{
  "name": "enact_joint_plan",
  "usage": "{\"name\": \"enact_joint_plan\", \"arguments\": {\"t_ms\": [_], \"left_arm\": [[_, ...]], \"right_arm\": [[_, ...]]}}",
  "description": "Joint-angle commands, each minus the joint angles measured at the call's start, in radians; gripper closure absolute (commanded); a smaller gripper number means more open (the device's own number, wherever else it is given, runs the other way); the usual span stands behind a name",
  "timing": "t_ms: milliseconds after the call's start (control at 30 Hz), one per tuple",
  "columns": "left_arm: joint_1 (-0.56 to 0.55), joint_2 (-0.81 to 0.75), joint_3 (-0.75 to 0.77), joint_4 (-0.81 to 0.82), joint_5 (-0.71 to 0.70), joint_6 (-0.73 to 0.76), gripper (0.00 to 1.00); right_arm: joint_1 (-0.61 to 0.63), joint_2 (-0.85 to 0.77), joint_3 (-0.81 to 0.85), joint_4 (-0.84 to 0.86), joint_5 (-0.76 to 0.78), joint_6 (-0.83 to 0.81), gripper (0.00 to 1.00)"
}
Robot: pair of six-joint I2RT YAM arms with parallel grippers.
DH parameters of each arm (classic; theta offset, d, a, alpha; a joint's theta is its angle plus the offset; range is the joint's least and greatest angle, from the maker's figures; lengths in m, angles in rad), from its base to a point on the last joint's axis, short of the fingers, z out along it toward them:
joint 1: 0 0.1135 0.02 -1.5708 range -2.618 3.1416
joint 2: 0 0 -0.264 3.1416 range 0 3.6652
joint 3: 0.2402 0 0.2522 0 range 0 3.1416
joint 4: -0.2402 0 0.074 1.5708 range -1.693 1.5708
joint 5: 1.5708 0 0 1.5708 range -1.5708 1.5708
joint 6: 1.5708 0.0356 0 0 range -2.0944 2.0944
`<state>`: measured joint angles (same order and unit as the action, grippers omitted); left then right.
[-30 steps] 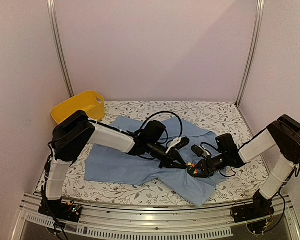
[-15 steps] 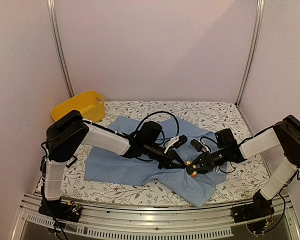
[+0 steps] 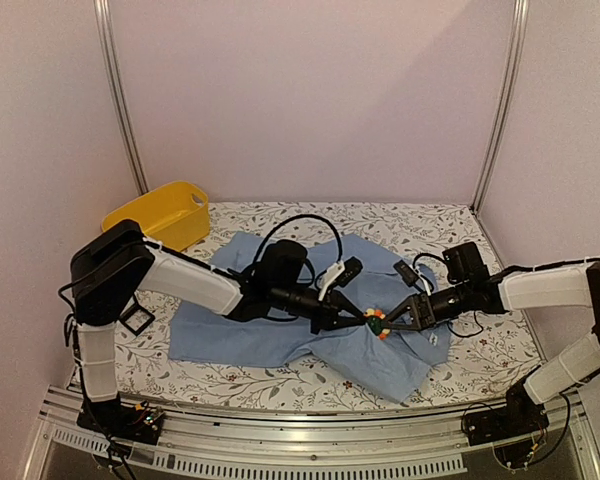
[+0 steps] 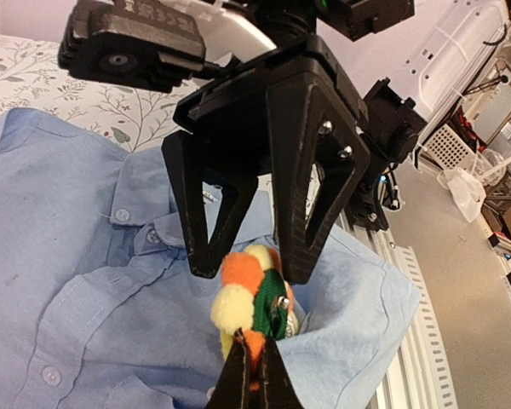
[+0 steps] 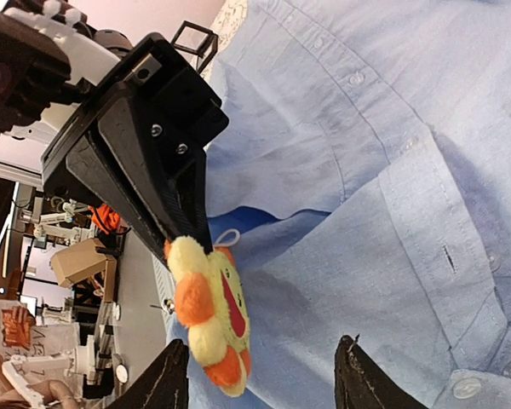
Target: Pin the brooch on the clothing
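1. My left gripper [image 4: 254, 375] is pinched tight on the petal edge of the small round plush brooch [image 4: 251, 298], which has orange and yellow petals on green backing. I hold it just over a raised fold near the front edge of the light blue button-up cotton shirt [image 4: 85, 281].
2. My right gripper [image 4: 249, 268] stands wide, one finger on either side of the brooch, holding nothing.
3. I cannot tell whether the pin has entered the cloth, because the plush hides it. I judge the pinning itself is the step in hand.
4. To do it well, I should hold the left grip steady. The right fingers should take the cloth fold beside the brooch, not the petals, and feed a single layer onto the pin.
5. I should keep clear of the buttons and the thick placket seam. The two sets of fingers are crowded, so any move should be small.
6. The table [image 3: 420, 225] has a floral-print cover. The shirt lies rumpled across its middle and looks likely to bunch if dragged.
7. A yellow plastic basin [image 3: 160, 215] sits at the far left corner, and a small black open-frame box [image 3: 135, 318] sits by my left arm. Pale walls and metal posts [image 3: 117, 100] close in the space.
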<state>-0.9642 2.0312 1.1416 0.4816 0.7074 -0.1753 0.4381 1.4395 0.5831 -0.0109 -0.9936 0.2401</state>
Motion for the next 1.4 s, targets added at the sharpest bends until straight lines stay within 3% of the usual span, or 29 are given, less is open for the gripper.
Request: {"name": "enact_joint_plan", "arguments": {"t_ms": [0, 133, 333, 833, 1000, 1367], "left_arm": [[-0.007, -0.070, -0.019, 0.058, -0.071, -0.036, 1.00], [-0.013, -0.099, -0.015, 0.032, -0.158, -0.016, 1.00], [-0.031, -0.115, -0.005, 0.003, -0.213, 0.016, 1.00], [-0.048, -0.117, -0.021, 0.037, -0.214, 0.044, 1.00], [-0.048, -0.114, -0.027, 0.062, -0.213, 0.037, 1.00], [-0.049, -0.121, -0.043, 0.089, -0.231, 0.040, 1.00]], "right_arm": [[-0.013, -0.102, 0.015, 0.034, 0.020, -0.041, 0.42], [0.001, -0.197, -0.073, 0.241, 0.043, 0.023, 0.33], [0.050, -0.203, -0.161, 0.523, 0.099, 0.072, 0.31], [0.082, -0.071, -0.297, 0.891, 0.087, 0.090, 0.33], [0.102, -0.089, -0.324, 0.936, 0.149, 0.072, 0.35], [0.102, 0.037, -0.291, 1.065, 0.158, 0.124, 0.42]]}}
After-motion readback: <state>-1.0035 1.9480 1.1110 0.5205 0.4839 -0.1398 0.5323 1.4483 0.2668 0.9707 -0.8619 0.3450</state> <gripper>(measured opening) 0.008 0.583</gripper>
